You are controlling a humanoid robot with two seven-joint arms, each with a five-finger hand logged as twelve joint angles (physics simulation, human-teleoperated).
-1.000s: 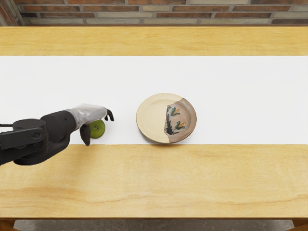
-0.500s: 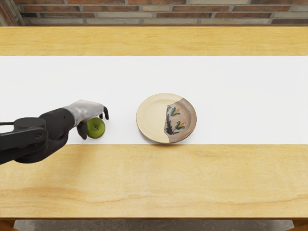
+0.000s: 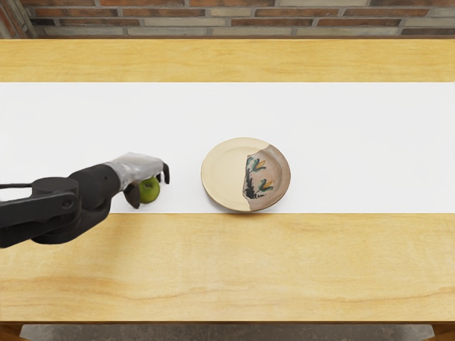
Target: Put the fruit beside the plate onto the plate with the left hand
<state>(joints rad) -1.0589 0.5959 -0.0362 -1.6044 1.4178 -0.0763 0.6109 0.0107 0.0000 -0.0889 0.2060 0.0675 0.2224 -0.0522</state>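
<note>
A small green apple [image 3: 150, 191] lies on the white runner, left of the plate [image 3: 215, 168]. The plate is cream and brown with a painted plant motif and has nothing on it. My left hand [image 3: 148, 183] comes in from the left edge and sits at the apple. Its dark thumb [image 3: 133, 198] is on the apple's near-left side and its fingers [image 3: 165, 173] curl down over the far-right side, so the hand is shut on the apple. Only the apple's edges are hidden by the palm and thumb. The apple looks to be still on the runner.
The white runner [image 3: 341, 142] crosses the wooden table [image 3: 249, 270] from left to right. A gap of runner about a hand's width separates the apple from the plate's left rim. A brick wall [image 3: 227, 18] stands behind the table.
My left hand drew back left, then came right again and lowered over the apple, fingers curling around it. The apple shifted slightly right. The plate stayed put.
</note>
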